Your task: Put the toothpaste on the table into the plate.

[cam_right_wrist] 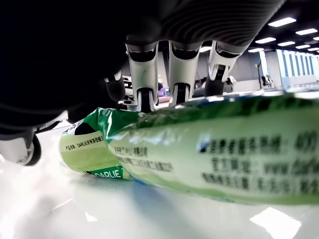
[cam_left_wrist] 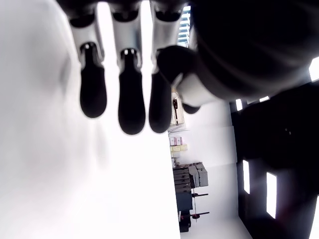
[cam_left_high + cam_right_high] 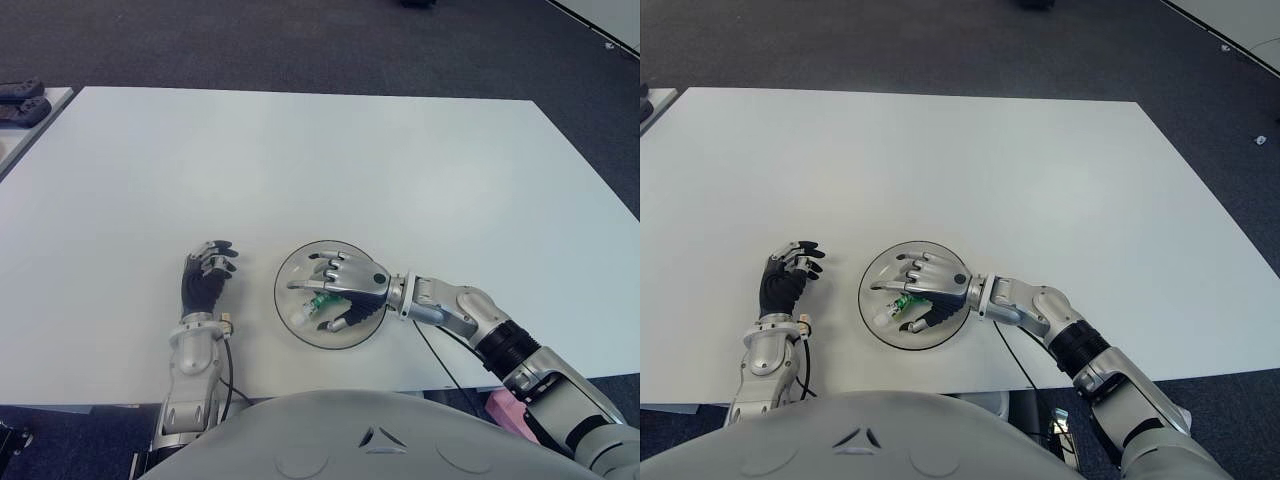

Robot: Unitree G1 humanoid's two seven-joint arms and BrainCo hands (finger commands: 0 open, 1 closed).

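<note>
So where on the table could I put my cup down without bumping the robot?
The white table is bare all across its far half and its right side. The near edge is crowded: the right hand is over the clear round glass plate with the green toothpaste tube, and the left hand shows just left of it.

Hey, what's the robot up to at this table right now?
The right hand is over the plate near the table's front edge, with the green toothpaste under its fingers, lying in the plate. It isn't gripping the tube. The left hand shows idle left of the plate, holding nothing.
</note>
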